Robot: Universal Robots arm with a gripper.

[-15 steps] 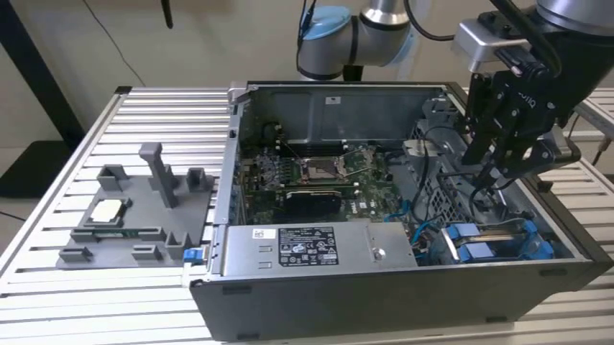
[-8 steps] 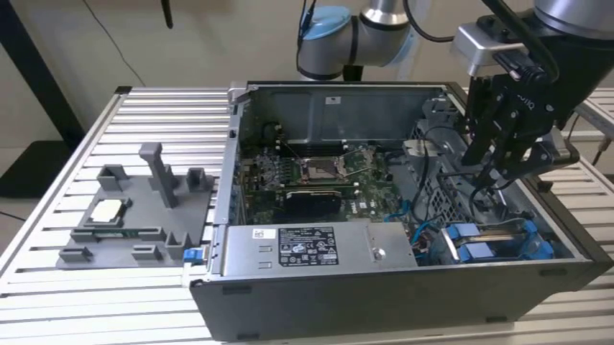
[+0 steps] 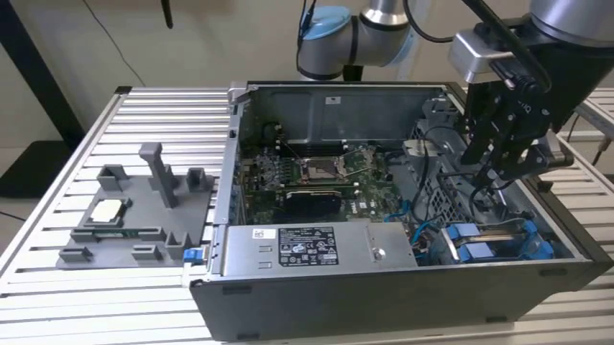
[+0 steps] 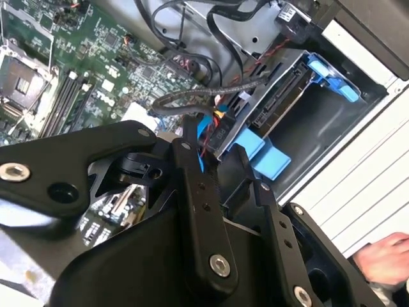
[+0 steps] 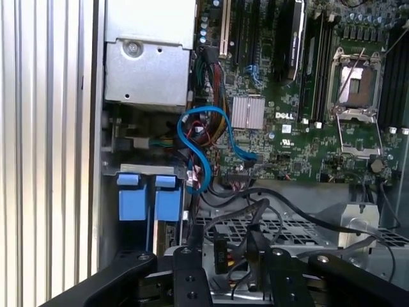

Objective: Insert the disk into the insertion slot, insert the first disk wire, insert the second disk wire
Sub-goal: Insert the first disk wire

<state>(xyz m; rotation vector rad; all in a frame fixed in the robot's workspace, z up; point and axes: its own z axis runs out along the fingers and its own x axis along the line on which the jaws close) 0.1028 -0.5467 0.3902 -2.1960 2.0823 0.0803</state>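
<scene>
Pincer (image 3: 497, 175) apart inside the case (image 3: 384, 302), straddling a wire plug (image 5: 221, 248), near the disk (image 3: 479, 251) already seated there.

Slatted metal table (image 3: 67, 298) before a beige wall (image 3: 221, 39).

Disk (image 4: 276, 94): silver-grey, in blue carrier, seated flat inside the dark grey insertion slot (image 4: 329, 125) at the case corner. Black disk wire (image 4: 192, 96) ends near the disk's connector edge; contact unclear.
</scene>
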